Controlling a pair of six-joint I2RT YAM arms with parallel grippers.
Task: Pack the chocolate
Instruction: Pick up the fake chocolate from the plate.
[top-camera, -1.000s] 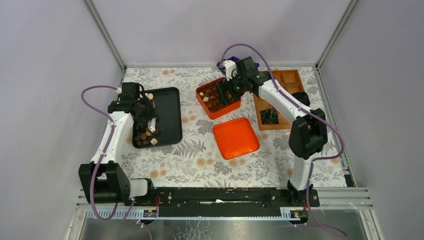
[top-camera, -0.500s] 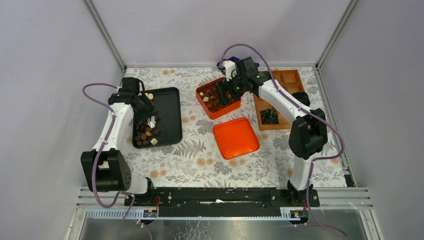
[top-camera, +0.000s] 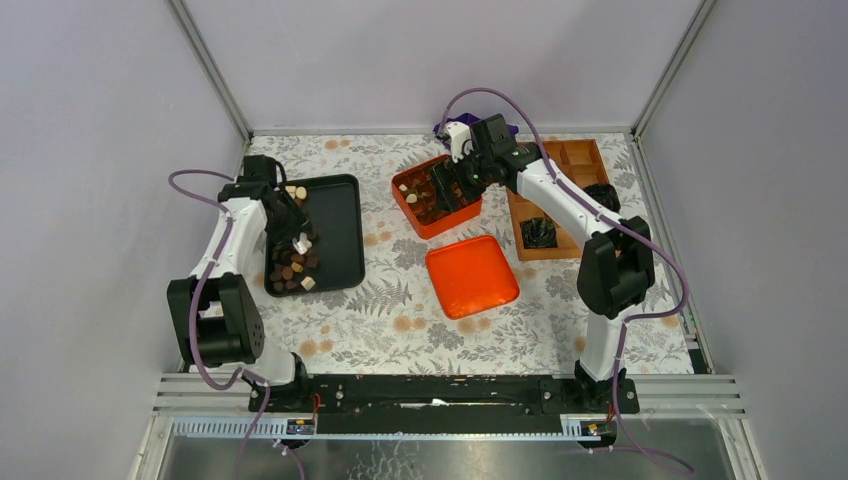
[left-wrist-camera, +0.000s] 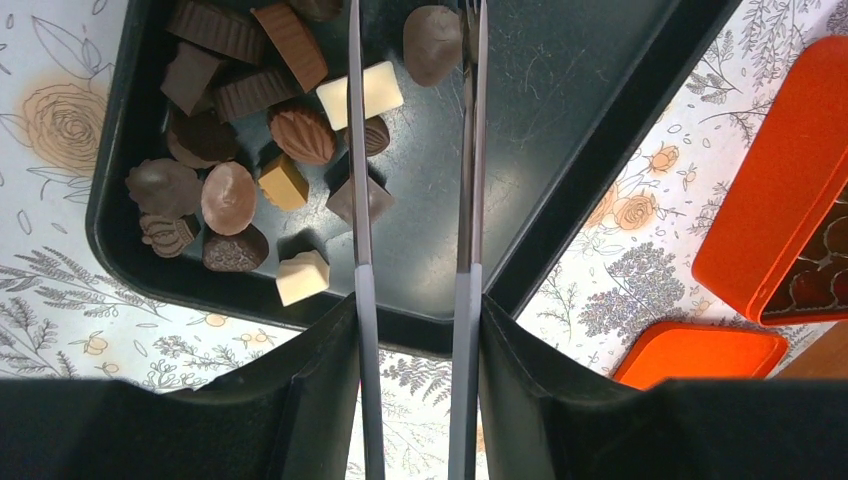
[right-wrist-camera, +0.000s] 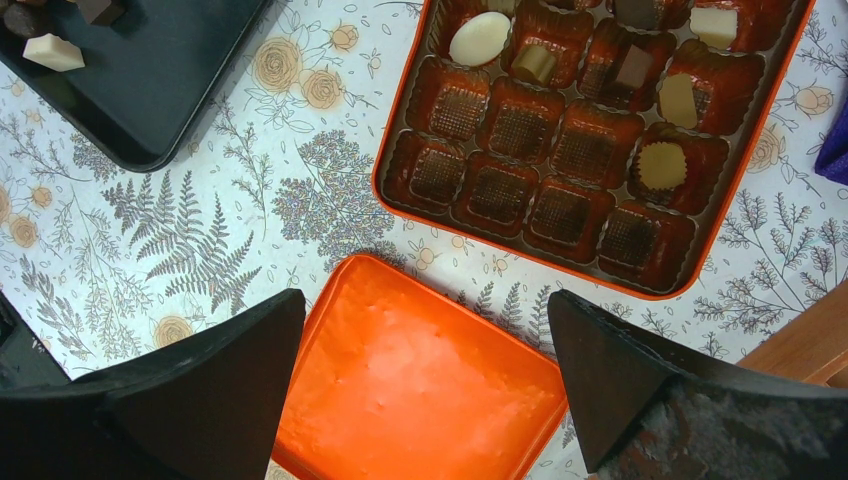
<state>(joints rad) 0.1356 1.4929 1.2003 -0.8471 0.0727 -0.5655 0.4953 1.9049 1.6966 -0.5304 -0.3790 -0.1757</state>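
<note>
Loose chocolate (left-wrist-camera: 240, 150) of dark, light brown and white lies heaped at one end of the black tray (left-wrist-camera: 560, 90), at the left (top-camera: 290, 268) in the top view. My left gripper (left-wrist-camera: 415, 10) hovers over that tray (top-camera: 335, 230); its long thin fingers (left-wrist-camera: 358, 200) stand apart over bare tray, gripping nothing. A brown piece (left-wrist-camera: 432, 45) lies between them near the tips. The orange box (right-wrist-camera: 497, 188) holds a few pieces, one a white oval (right-wrist-camera: 480, 38), and several cups are bare. My right gripper (right-wrist-camera: 426, 300) is open over the box (top-camera: 437, 195).
The orange lid (top-camera: 472, 275) lies flat in front of the box. A wooden compartment tray (top-camera: 565, 190) at the right holds a dark crinkled wrapper (top-camera: 540, 232). A purple item (right-wrist-camera: 835, 140) sits behind the box.
The left arm has swung its lower links towards the back, with its gripper shifting only slightly over the black tray. The right arm has not moved.
</note>
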